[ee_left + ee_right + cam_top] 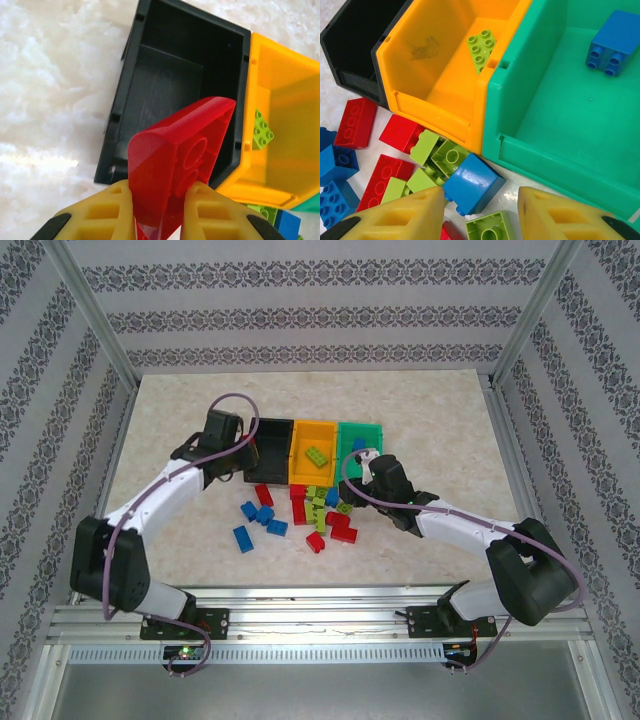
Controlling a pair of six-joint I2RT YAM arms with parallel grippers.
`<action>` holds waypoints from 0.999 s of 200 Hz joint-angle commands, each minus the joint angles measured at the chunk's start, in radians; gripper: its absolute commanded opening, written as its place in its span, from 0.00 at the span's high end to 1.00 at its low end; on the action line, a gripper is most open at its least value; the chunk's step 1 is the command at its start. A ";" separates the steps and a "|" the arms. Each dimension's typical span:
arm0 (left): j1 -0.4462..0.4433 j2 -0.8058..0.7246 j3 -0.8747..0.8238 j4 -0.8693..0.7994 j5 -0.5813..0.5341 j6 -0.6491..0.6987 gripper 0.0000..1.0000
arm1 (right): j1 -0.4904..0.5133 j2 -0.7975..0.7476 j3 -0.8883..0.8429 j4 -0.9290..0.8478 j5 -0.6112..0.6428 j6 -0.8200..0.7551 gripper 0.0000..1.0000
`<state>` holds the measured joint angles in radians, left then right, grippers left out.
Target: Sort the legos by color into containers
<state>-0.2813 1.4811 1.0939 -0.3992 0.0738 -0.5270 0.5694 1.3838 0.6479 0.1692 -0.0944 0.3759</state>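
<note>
Marbled tabletop [420,420], patterned walls. Clamps red lego [180,150] in left gripper [160,207] at black bin [165,80] rim, likely for the drop; holds right gripper [480,207] part open above blue lego [472,182] just beside green bin [560,115], apparently to grasp.

Pale marbled tabletop [180,420] enclosed by striped damask-patterned walls [300,300] and aluminium frame posts [95,315]

mixed legos [298,506] heaped, three bins [316,424] behind
</note>
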 commanded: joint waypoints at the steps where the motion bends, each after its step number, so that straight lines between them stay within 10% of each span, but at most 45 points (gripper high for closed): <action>1: -0.009 0.087 0.075 -0.105 -0.014 0.059 0.70 | -0.021 -0.009 -0.011 0.020 -0.008 0.021 0.56; 35: -0.014 0.073 0.039 -0.054 0.015 0.044 0.51 | -0.044 -0.019 -0.029 0.040 -0.020 0.038 0.56; 129: -0.094 -0.138 -0.206 -0.077 0.048 0.028 0.49 | -0.067 0.003 -0.035 0.060 -0.069 0.078 0.56; 200: -0.145 0.044 -0.138 -0.137 0.004 0.034 0.47 | -0.074 0.001 -0.036 0.067 -0.079 0.083 0.56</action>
<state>-0.4000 1.4639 0.8886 -0.4759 0.1188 -0.4976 0.5056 1.3830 0.6231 0.2138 -0.1547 0.4469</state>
